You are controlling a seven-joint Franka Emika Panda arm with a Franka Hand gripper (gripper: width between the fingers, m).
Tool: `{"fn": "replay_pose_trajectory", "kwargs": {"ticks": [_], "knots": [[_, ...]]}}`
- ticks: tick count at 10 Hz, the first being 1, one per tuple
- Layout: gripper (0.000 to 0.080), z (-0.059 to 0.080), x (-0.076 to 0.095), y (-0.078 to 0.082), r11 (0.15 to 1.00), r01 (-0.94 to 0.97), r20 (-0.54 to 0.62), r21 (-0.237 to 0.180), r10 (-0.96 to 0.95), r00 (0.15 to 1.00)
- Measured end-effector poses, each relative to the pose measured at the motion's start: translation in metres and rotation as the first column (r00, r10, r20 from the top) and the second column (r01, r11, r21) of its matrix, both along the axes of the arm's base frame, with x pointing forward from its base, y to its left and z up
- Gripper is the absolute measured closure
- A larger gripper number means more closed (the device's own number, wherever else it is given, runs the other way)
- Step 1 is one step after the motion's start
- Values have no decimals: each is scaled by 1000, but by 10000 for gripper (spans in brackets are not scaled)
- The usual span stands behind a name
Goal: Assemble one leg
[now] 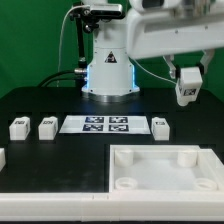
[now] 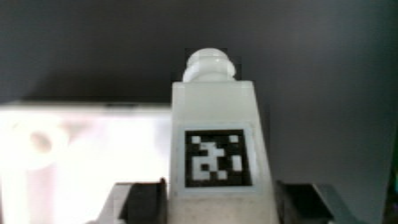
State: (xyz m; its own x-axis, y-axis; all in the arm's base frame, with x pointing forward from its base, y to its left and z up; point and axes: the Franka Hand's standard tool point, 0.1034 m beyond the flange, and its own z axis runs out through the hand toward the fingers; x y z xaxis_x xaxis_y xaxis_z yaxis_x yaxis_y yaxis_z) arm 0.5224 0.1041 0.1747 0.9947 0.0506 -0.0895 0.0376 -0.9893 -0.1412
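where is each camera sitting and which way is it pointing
Exterior view: off the arm, across the black table, facing the robot's base and looking slightly down; it shows the base, the arm and the gripper holding the leg.
Wrist view: on the wrist, looking along the fingers at the held leg; only the fingers show of the robot.
Shared: the held leg, and probably the white panel, blurred behind the leg in the wrist view.

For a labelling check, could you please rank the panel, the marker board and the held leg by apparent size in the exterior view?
1. Panel, clearly largest, though also nearest the camera.
2. Marker board.
3. Held leg, smallest.
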Motion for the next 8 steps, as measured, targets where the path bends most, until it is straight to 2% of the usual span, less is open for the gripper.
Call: {"fn": "replay_pose_trajectory", "kwargs": {"ticks": [1, 3, 4, 5, 7, 8], "knots": [[509, 13, 24, -2, 1000, 2, 123, -7, -1, 992], [509, 28, 39, 7, 999, 54, 251, 3, -53, 967], [509, 31, 46, 7, 998, 56, 375, 13, -57, 925], [509, 27, 43, 6, 998, 64, 462, 18, -65, 884], [509, 25, 43, 6, 998, 61, 549, 21, -62, 833], [509, 8, 41, 3, 1000, 31, 559, -3, -24, 829]]}}
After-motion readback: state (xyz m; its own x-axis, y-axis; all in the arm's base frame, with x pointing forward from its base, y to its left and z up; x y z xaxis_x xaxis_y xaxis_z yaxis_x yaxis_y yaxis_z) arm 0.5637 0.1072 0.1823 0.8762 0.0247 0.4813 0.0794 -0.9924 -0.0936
